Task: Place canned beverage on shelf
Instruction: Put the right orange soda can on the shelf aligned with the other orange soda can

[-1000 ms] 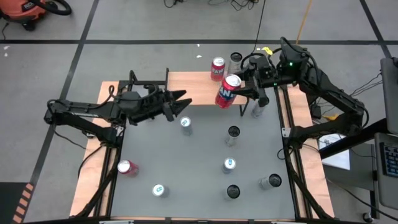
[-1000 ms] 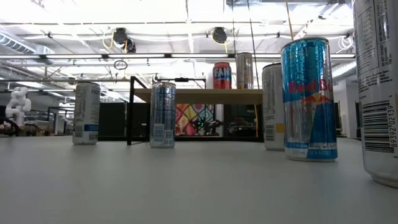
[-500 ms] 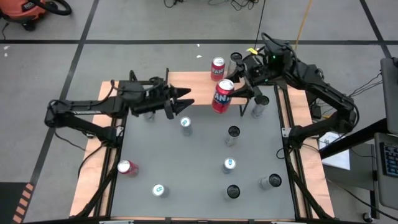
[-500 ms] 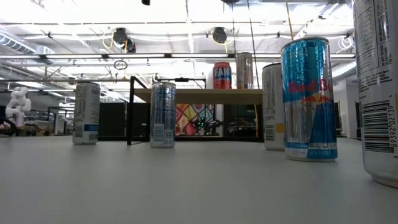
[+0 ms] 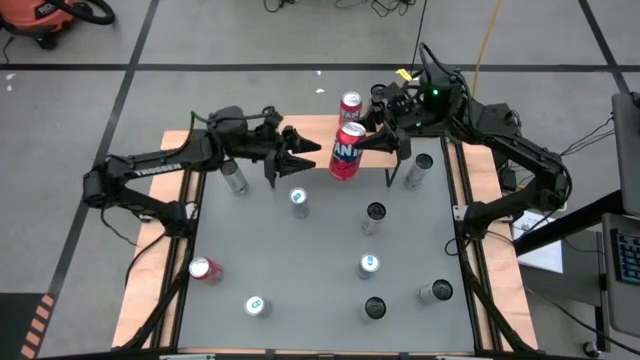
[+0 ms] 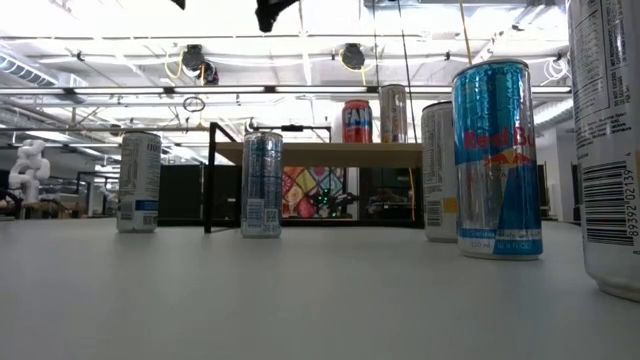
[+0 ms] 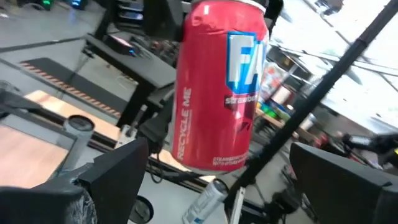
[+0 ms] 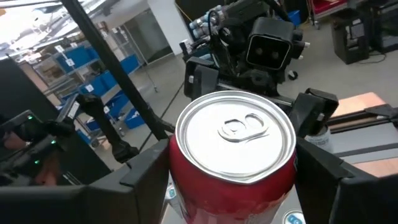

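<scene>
A red canned beverage (image 5: 343, 160) hangs in the air in front of the shelf (image 5: 310, 125), and my right gripper (image 5: 354, 141) is shut on it near its top. The right wrist view looks down on its silver lid (image 8: 236, 142) between the two fingers (image 8: 147, 182). My left gripper (image 5: 305, 155) is open just left of the can, pointing at it. In the left wrist view the can (image 7: 219, 87) stands between and beyond the spread fingers (image 7: 112, 177). The shelf (image 6: 320, 151) bears another red can (image 6: 357, 121) and a slim can (image 6: 393, 113).
Several slim cans stand about the grey table, among them one (image 5: 298, 198) below the left gripper, one (image 5: 374, 213) mid-table and one (image 5: 418, 170) by the right rail. A red can (image 5: 203, 269) stands at the front left. A blue can (image 6: 497, 160) stands close to the low camera.
My right gripper has carried the red can leftward along the shelf's front. My left arm has moved slightly to the right, bringing its open fingers close to the can.
</scene>
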{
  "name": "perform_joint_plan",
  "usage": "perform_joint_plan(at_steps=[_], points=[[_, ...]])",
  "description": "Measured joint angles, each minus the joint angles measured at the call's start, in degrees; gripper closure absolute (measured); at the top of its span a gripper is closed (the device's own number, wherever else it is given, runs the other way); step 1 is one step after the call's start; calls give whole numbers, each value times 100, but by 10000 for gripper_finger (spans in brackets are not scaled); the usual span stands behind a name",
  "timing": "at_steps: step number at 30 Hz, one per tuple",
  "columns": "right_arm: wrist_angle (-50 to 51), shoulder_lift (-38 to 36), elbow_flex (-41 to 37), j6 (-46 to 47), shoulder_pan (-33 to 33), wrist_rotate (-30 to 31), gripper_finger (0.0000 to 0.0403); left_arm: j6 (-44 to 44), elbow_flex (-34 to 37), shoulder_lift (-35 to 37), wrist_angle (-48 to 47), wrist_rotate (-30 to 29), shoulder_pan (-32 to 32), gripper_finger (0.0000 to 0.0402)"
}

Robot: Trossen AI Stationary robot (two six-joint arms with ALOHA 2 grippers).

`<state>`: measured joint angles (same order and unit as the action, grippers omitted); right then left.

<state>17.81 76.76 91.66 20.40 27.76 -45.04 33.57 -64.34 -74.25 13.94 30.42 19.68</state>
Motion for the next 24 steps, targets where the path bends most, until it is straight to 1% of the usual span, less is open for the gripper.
perform_joint_plan(at_steps=[2, 6, 11, 17, 24], points=[[1, 1, 0, 7, -44, 33, 163, -96, 0, -76, 165, 115, 33, 8], [-5, 3, 0, -13, -69, 175, 163, -112, 0, -261, 423, 166, 63, 8], [-45, 66, 0, -77, -67, 184, 163, -84, 0, -581, 752, 228, 56, 8], [-115, 174, 0, -188, -67, 179, 163, 499, 0, -871, 1500, 352, 15, 8], [-307, 294, 0, -208, -65, 186, 163, 482, 0, -992, 1491, 448, -6, 8]])
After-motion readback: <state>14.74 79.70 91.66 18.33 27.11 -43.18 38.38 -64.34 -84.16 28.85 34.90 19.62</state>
